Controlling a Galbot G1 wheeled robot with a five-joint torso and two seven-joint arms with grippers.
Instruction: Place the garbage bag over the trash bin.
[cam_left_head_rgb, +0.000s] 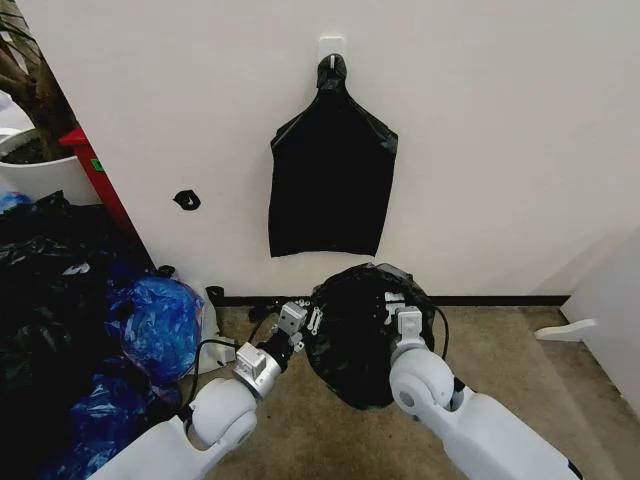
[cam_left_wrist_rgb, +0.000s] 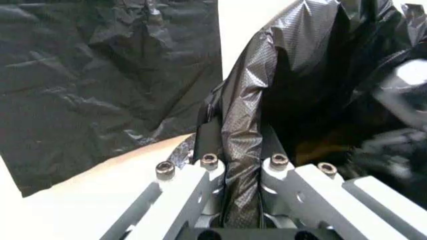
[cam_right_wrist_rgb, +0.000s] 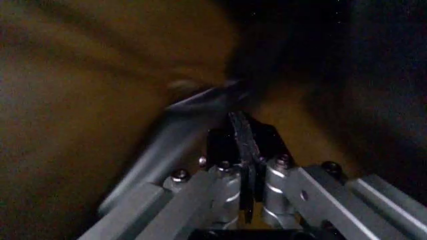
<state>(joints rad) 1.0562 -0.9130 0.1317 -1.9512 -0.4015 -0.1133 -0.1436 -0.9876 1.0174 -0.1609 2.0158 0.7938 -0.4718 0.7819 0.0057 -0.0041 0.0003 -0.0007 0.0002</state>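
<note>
The garbage bag (cam_left_head_rgb: 362, 340) is a glossy, crinkly black mass bulging on the floor in front of the wall, between my two arms. My left gripper (cam_left_head_rgb: 312, 322) holds its left side; in the left wrist view a fold of the black film (cam_left_wrist_rgb: 243, 130) is pinched between the fingers (cam_left_wrist_rgb: 209, 167). My right gripper (cam_left_head_rgb: 396, 302) is inside the bag's mouth, and the right wrist view has no film clamped in the shut gripper (cam_right_wrist_rgb: 244, 155). The trash bin is hidden by the bag.
A flat black bag bundle (cam_left_head_rgb: 330, 180) hangs from a wall hook (cam_left_head_rgb: 331, 45) right behind the work. Heaped blue and black bags (cam_left_head_rgb: 90, 330) fill the left floor, with a white plant pot (cam_left_head_rgb: 35, 170) and a red object (cam_left_head_rgb: 95, 175) behind them. Bare floor lies to the right.
</note>
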